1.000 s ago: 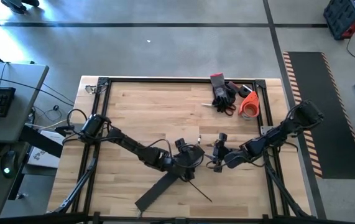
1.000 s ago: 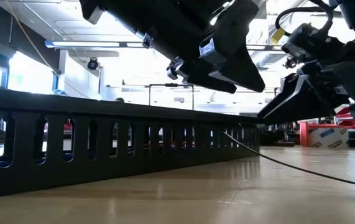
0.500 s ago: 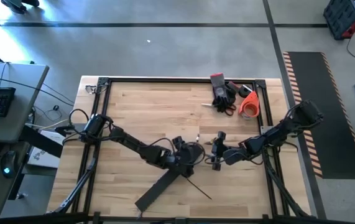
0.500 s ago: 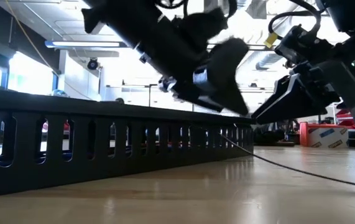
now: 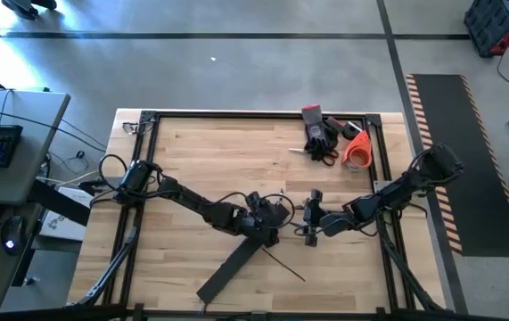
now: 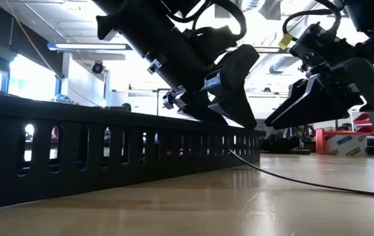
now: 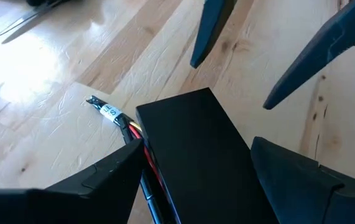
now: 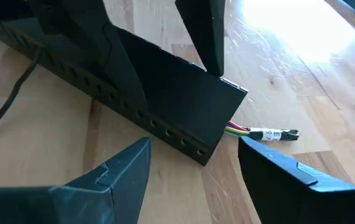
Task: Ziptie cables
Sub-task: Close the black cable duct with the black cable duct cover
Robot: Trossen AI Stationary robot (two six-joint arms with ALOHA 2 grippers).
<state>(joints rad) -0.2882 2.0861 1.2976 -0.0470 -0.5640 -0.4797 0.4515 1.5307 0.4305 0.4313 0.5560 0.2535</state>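
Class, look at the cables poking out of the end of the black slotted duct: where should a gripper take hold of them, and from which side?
Grip the exposed cables between the duct's open end and the white label. That short stretch is clear of the duct. Come from above, fingers straddling the bundle crosswise, since it lies flat on the table. The right gripper, open and facing that end, looks better placed.

Most of the cables (image 8: 247,130) lay hidden inside the slotted black bar (image 8: 165,93); a labelled end and a stretch along the bar's side showed. The bar's far end was in view, and the label's print (image 7: 110,112) seemed too small to read.
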